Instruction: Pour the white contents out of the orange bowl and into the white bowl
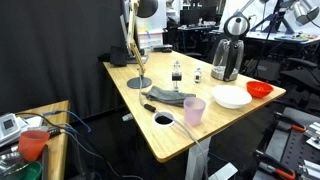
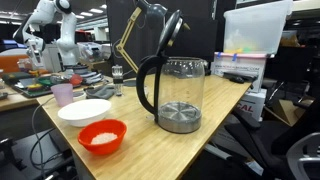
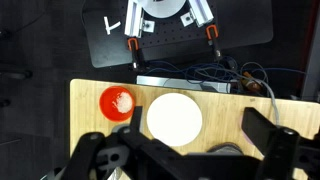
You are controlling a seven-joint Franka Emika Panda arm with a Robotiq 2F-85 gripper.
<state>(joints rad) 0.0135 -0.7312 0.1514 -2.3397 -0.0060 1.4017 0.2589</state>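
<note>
Wooden tabletop [image 2: 240, 140] carries everything; places are given from the white bowl [image 2: 85, 110]. A glass kettle [image 2: 175, 95] with a dark handle stands near it, the biggest item there. The white bowl itself is wide, shallow and looks empty. The pincer [image 3: 192, 125] hangs well above it in the wrist view, fingers spread wide with nothing between them, framing the bowl from either side. The orange bowl [image 2: 105, 150] sits just beside the white bowl, on the side away from the translucent pink cup [image 1: 194, 110]; one dark finger hides the gap in the wrist view, so I cannot tell whether the rims touch. The white contents [image 2: 100, 136] lie as a low patch in its middle; grain or powder, too small to tell. Handling judgement: the orange bowl is small, stiff and probably light, and its glossy skin is likely slick under the pads. Its shallow wall gives little to grip, so the rim is the only real hold, one finger inside and one outside, clear of the contents. Best taken on the rim arc farthest from the white bowl, so a tilt spills toward it. Loose fill may shift suddenly; a slow tip seems wise. A light bowl may skate on contact.
</note>
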